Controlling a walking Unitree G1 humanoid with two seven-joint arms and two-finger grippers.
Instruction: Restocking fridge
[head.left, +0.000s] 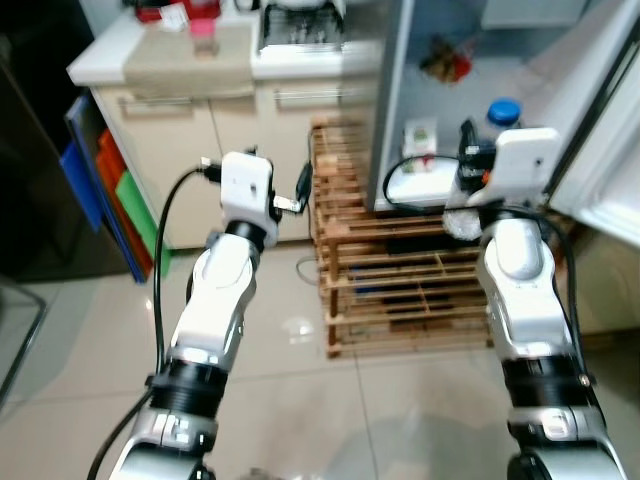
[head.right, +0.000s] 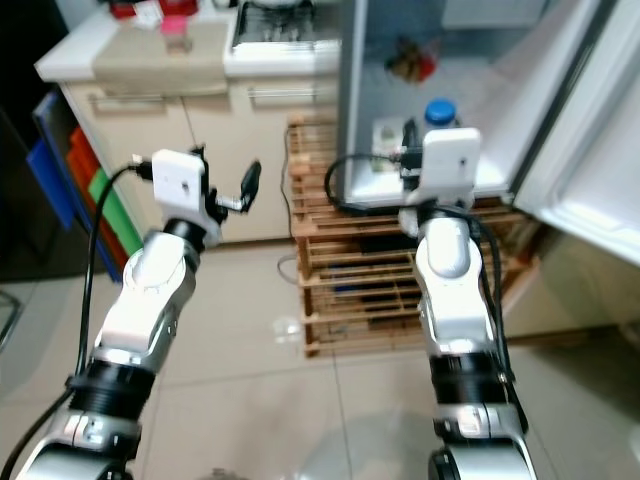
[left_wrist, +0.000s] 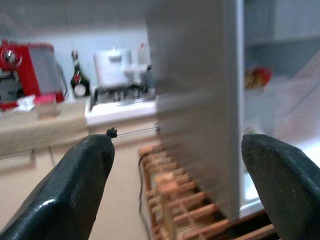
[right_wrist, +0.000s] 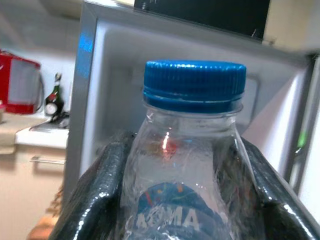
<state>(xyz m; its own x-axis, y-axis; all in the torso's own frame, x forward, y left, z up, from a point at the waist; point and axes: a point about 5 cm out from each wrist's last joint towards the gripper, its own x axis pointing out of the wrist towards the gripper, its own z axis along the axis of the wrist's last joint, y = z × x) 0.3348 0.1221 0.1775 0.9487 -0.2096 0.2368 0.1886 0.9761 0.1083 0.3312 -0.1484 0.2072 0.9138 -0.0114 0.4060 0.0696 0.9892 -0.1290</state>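
Red appliance (left_wrist: 22, 70) on counter (head.left: 120, 62)

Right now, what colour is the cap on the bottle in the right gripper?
Blue. The cap tops a clear bottle held in the right gripper; clearest in the right wrist view.

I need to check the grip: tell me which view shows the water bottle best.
The right wrist view: the water bottle is close up, blue cap and label clear, between the right gripper fingers. The eye views show just its cap behind the wrist.
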